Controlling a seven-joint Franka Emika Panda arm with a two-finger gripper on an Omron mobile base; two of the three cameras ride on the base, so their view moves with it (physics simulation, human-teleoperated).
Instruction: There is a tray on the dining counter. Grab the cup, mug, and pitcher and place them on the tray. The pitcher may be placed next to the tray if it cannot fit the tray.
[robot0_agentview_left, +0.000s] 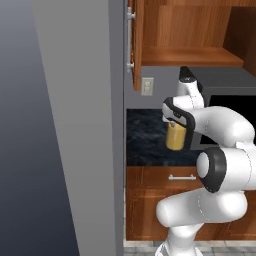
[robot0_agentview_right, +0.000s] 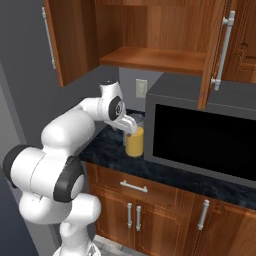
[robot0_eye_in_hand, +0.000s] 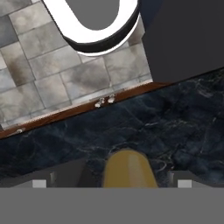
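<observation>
tall clear glass pitcher with orange liquid (robot0_agentview_right: 134, 141) upright on black marbled worktop (robot0_agentview_right: 107, 150) beside dark microwave (robot0_agentview_right: 202, 137); gripper (robot0_eye_in_hand: 127, 181) straddling it, fingers spread wide, not yet clamped, apparently lined up for a side grasp.

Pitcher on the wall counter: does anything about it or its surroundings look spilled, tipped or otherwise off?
Nothing stands out. The pitcher stands upright on the dark counter beside the microwave, its orange liquid level and contained, with no spill showing around it. The open gripper hangs directly over it, a finger on either side. The cabinet door above stands open.
</observation>
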